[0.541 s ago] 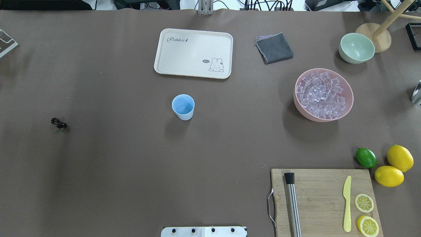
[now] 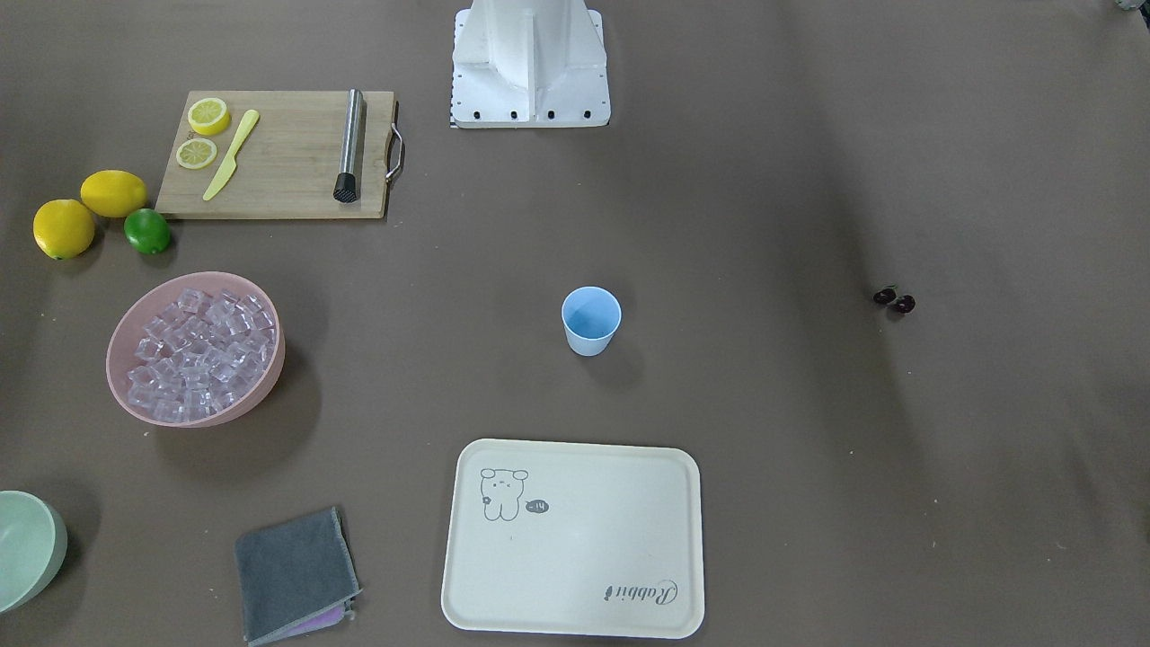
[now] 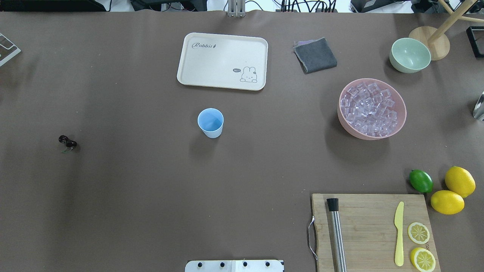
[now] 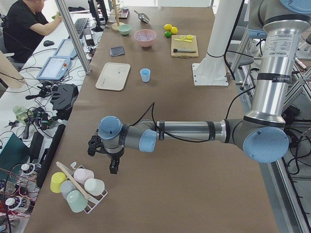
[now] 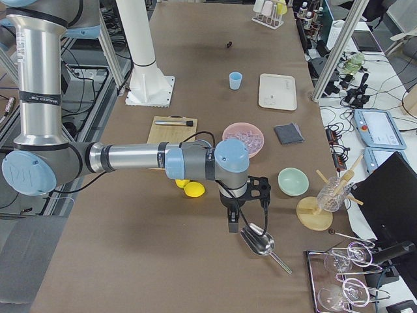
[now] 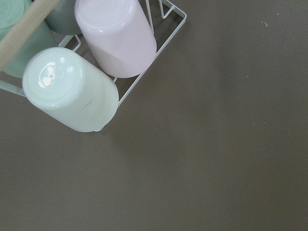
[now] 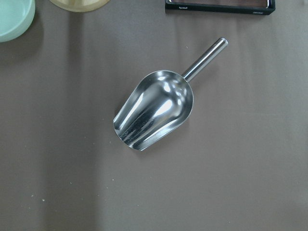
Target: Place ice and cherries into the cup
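Note:
The light-blue cup (image 3: 210, 122) stands upright and empty mid-table, also in the front view (image 2: 591, 320). The dark cherries (image 3: 67, 142) lie far to its left on the bare table, to its right in the front view (image 2: 895, 300). The ice (image 3: 370, 107) fills a pink bowl (image 3: 346, 126) at the right. My left gripper (image 4: 113, 166) shows only in the exterior left view, over the table's left end by a cup rack. My right gripper (image 5: 232, 223) shows only in the exterior right view, above a metal scoop (image 7: 154, 110). I cannot tell whether either is open or shut.
A cream tray (image 3: 222, 61) and grey cloth (image 3: 315, 55) lie behind the cup. A pale green bowl (image 3: 410, 55) stands at the back right. A cutting board (image 3: 372, 230) holds a muddler, knife and lemon slices; a lime (image 3: 421, 181) and lemons sit beside it. Upturned cups (image 6: 72, 91) fill the rack.

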Tool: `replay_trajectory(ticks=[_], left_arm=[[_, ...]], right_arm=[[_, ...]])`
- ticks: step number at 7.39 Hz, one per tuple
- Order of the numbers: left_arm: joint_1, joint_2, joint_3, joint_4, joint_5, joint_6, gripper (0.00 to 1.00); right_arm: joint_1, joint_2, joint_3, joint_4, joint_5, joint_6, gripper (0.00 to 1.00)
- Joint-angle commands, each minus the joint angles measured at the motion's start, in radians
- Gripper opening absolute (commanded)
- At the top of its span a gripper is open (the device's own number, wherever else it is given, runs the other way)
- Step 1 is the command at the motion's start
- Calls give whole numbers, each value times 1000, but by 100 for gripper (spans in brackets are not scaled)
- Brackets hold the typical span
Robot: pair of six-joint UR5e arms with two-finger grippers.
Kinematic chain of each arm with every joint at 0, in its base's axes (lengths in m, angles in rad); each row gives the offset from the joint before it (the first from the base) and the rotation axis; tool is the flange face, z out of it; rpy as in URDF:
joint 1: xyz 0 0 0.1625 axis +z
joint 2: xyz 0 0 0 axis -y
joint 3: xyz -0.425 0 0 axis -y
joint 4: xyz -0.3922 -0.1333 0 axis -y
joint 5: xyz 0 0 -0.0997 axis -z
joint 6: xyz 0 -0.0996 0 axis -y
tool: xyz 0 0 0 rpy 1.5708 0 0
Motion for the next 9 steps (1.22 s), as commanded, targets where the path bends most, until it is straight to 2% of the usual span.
replay_trajectory(ticks=[1, 2, 4, 6, 7, 9], left_arm=[[8, -1, -3, -6, 2, -2, 98], [8, -1, -6, -20, 2, 3, 98], [8, 25, 1, -152, 5, 1, 98], [10, 25, 11, -158, 5, 1, 98], [10, 25, 12, -158, 5, 1, 98], [10, 25, 15, -160, 5, 0, 98]], right_arm=[[-88, 10, 82, -1, 21, 9, 100], [-165, 59, 116, 1, 23, 11, 100], [-288, 191, 117, -5, 41, 29, 99], [-446, 295, 94, -1, 21, 32, 99], [-492, 311, 89, 1, 20, 67, 98], [-587, 381, 46, 4, -43, 300, 95]])
